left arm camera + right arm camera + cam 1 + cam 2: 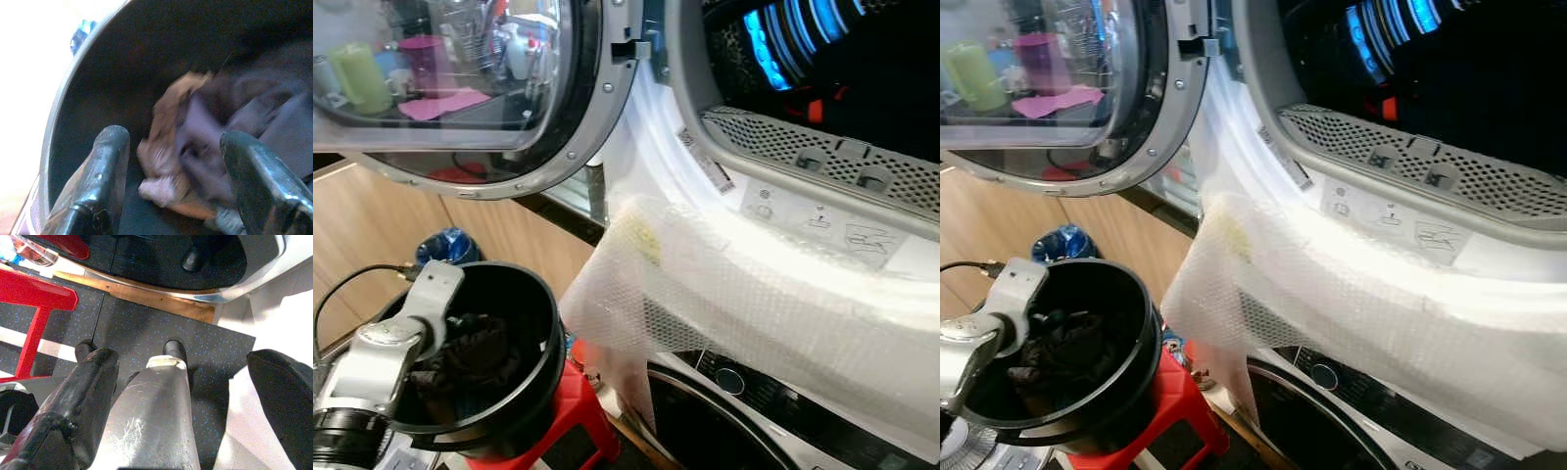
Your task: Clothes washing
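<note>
As the left pincer (pixel 171 196) reaches down into the black bucket (pixel 524 392), we judge the task to be at an early stage: the clothes (pixel 470 352) lie bunched at the bottom of the bucket, which stands on a red stool (pixel 582 416) just below and to the left of the washer's open drum (pixel 862 69). We see the round glass door (pixel 460 88) swung wide above the bucket, and bubble wrap (pixel 724 294) draped over the drum's lower rim. We judge that lifting the clothes and loading them into the drum are yet to be done.

From the head views we get the layout of bucket, door and drum. From the left wrist view we see the fingers (pixel 105 181) spread apart, one to each side of a brown and purple bundle, not closed on it. From the right wrist view we see the right pincer (pixel 186 396) parted and empty above the speckled floor (pixel 142 323), beside the stool's leg.
</note>
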### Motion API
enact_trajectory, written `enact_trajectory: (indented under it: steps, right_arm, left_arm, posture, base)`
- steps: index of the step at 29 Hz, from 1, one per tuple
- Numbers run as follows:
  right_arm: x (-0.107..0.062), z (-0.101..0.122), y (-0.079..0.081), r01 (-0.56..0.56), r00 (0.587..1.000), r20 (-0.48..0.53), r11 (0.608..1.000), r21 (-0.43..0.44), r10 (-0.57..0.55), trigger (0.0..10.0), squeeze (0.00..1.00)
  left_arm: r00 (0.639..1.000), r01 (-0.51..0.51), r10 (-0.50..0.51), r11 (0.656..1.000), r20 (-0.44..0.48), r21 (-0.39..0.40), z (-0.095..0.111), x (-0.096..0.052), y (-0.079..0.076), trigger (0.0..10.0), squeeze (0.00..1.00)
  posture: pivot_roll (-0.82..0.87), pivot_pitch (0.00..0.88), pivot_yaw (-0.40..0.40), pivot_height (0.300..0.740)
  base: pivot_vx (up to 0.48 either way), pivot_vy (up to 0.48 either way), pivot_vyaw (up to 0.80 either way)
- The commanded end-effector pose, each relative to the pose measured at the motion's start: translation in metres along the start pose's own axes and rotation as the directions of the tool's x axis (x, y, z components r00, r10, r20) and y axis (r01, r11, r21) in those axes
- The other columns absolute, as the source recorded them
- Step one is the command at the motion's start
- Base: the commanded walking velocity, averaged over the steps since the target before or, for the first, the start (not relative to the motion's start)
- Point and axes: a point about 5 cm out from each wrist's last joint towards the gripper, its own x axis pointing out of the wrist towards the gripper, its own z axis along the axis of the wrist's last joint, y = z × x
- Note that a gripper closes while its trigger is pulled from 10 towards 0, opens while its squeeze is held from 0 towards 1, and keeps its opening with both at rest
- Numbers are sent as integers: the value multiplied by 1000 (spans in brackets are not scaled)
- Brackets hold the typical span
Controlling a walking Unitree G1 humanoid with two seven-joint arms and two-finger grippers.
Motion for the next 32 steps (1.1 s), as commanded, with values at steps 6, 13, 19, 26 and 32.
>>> enact_trajectory:
  steps: [6,13,19,26,32]
  right_arm:
    - [0,0,-1,15,1000,14,1000,16,-15,10000,0]
    - [0,2,-3,21,999,32,1000,16,-21,10000,0]
    - [0,2,-5,20,999,39,1000,24,-21,10000,0]
    - [0,2,-8,23,999,41,1000,13,-24,10000,0]
    - [-1,1,-13,34,999,42,999,18,-35,10000,0]
  left_arm:
    - [999,53,-53,997,-7,-48,-6,15,-8,10000,1000]
    - [977,203,-200,978,72,-40,2,26,-33,10000,1000]
    - [971,239,-239,970,21,-30,-2,34,-44,10000,1000]
    - [984,172,-169,984,-54,50,-10,39,-42,10000,1000]
    - [986,145,-140,988,-93,54,-18,42,-45,10000,1000]
  posture:
    - [161,125,17,740]
    - [158,128,10,740]
    - [138,127,9,740]
    - [124,129,7,740]
    - [112,120,10,740]
  base:
    - [0,0,0]
    - [0,0,0]
    - [0,0,0]
    - [0,0,0]
    - [0,0,0]
